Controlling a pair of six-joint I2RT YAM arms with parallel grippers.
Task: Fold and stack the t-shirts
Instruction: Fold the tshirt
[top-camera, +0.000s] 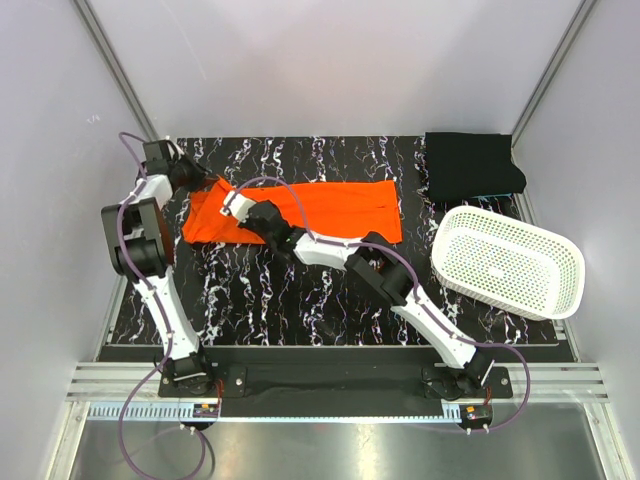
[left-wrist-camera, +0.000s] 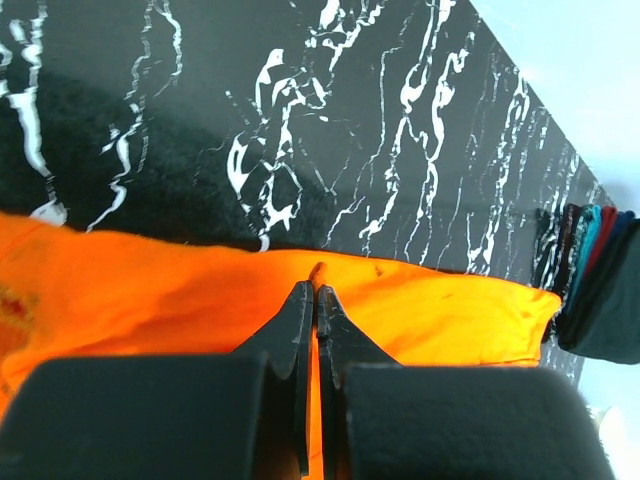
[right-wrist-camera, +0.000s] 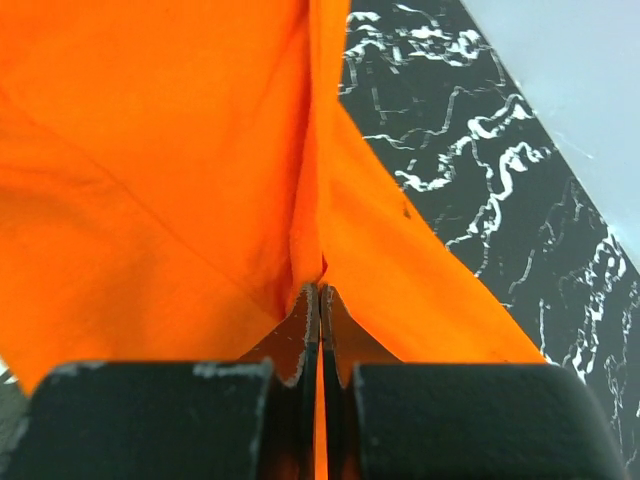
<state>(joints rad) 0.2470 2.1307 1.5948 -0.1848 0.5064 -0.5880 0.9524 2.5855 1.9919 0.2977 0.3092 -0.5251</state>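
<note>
Orange t-shirt, top view: the orange t-shirt (top-camera: 340, 205) lies spread in a long strip across the far half of the black marbled table (top-camera: 270, 290), its left end bunched under the two arms.
Black t-shirt, top view: the black t-shirt (top-camera: 472, 165) sits folded at the far right corner, well apart from the orange one.
Basket, top view: a white perforated basket (top-camera: 455, 250) stands just in front of the black t-shirt, at the right edge.
Grippers, top view: the left gripper (top-camera: 207, 186) meets the shirt's far left corner; the right gripper (top-camera: 230, 208) is down on the cloth just beside it.
Left wrist view: the left gripper (left-wrist-camera: 314, 295) has its jaws pressed together on the far edge of the orange t-shirt (left-wrist-camera: 150, 300), a sliver of orange showing between the fingers. Bare table (left-wrist-camera: 300, 120) lies beyond, and the black t-shirt (left-wrist-camera: 605, 310) shows at the right edge.
Right wrist view: the right gripper (right-wrist-camera: 318, 292) has its jaws pinched on a raised ridge of the orange t-shirt (right-wrist-camera: 150, 180), cloth falling away on both sides. Table (right-wrist-camera: 480, 150) shows at the right.
</note>
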